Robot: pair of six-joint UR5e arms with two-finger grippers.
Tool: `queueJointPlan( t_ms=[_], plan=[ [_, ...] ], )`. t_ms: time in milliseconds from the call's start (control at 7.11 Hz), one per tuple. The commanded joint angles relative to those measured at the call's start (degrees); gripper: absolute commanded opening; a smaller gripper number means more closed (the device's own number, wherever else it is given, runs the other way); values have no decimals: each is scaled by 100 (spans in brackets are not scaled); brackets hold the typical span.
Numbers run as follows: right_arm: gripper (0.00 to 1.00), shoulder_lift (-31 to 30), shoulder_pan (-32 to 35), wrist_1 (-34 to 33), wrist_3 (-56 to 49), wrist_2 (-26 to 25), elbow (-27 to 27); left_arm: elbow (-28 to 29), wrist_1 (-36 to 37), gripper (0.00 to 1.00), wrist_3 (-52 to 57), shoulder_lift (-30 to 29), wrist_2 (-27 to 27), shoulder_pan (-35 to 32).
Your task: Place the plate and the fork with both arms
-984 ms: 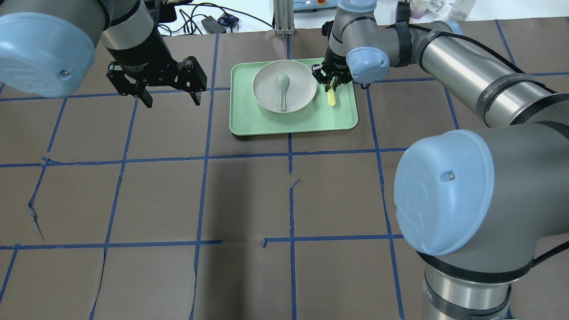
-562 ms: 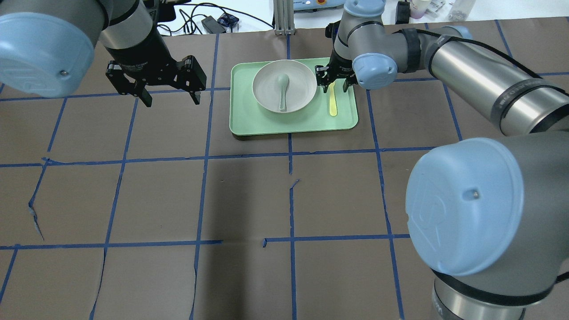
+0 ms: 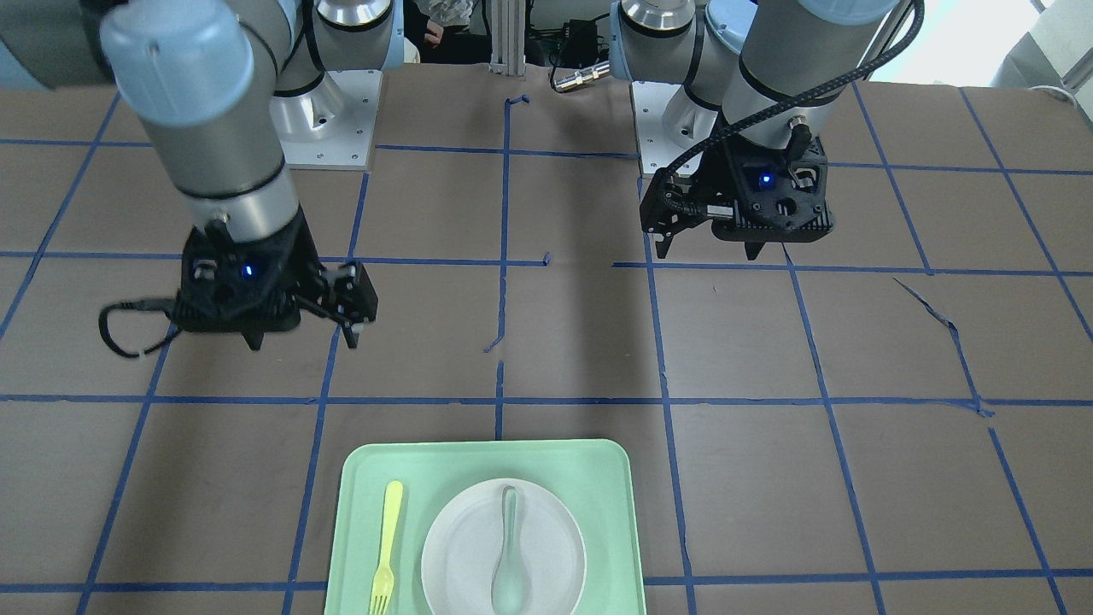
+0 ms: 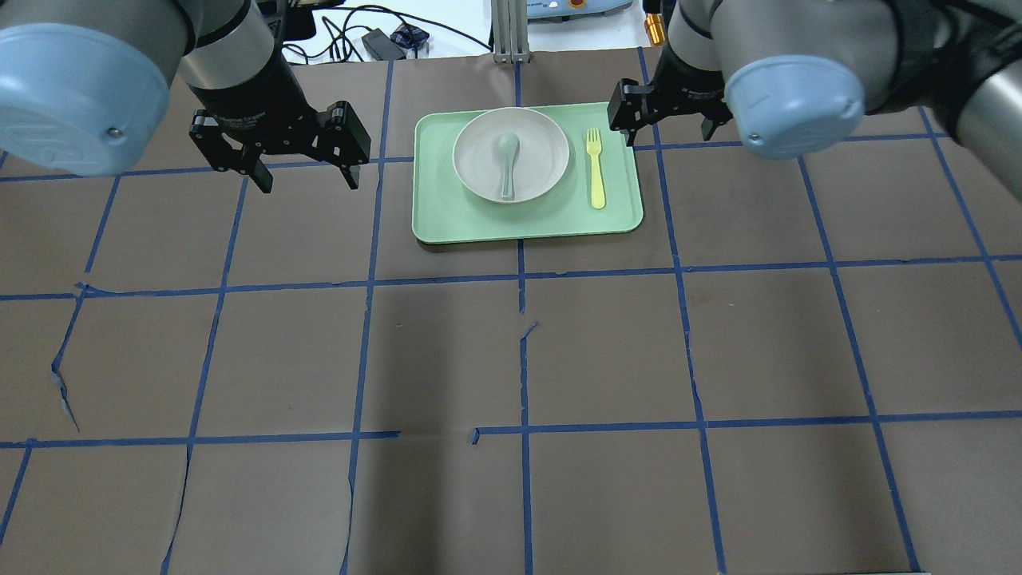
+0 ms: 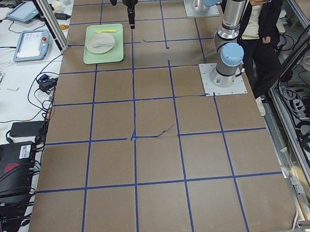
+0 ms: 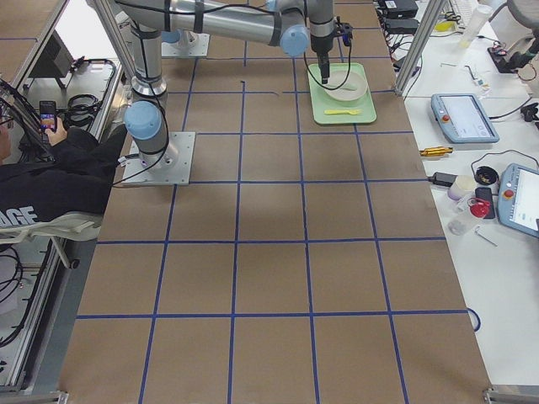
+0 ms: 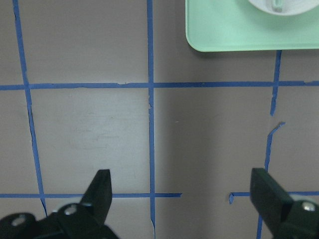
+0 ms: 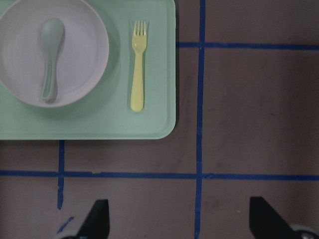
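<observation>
Mint-green tray (image 4: 479, 222), one plate (image 4: 546, 153) bearing one spoon (image 4: 508, 164), one fork (image 4: 596, 172) beside, left tool (image 4: 309, 184) spread, right tool (image 3: 303, 342) spread

The worktop (image 4: 447, 351) is matt brown, scuffed in spots, crossed by blue tape (image 4: 366, 295) that is creased and broken in places. The tray (image 4: 527, 224) is smooth mint plastic with a soft sheen. The plate (image 4: 543, 156) and spoon (image 4: 508, 164) look matt; the fork (image 4: 596, 172) is slick yellow plastic. The left arm (image 4: 231, 48) and right arm (image 4: 798, 32) show satiny metal with smooth blue plastic caps; the left pincer (image 4: 310, 185) and right pincer (image 3: 303, 343) are matt black.
</observation>
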Motion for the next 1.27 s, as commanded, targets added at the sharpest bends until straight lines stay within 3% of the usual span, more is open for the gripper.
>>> queueJointPlan(
  t_ms=[0, 562, 1125],
  plan=[
    [100, -1108, -1, 1498, -1, -56, -76, -7, -10, 100, 7, 3, 12, -16],
    [100, -990, 61, 1426, -1, 41, 213, 2, 8, 100, -2, -6, 21, -25],
    [100, -884, 61, 1408, -1, 31, 134, 19, 262, 100, -2, -15, -32, -77]
  ],
)
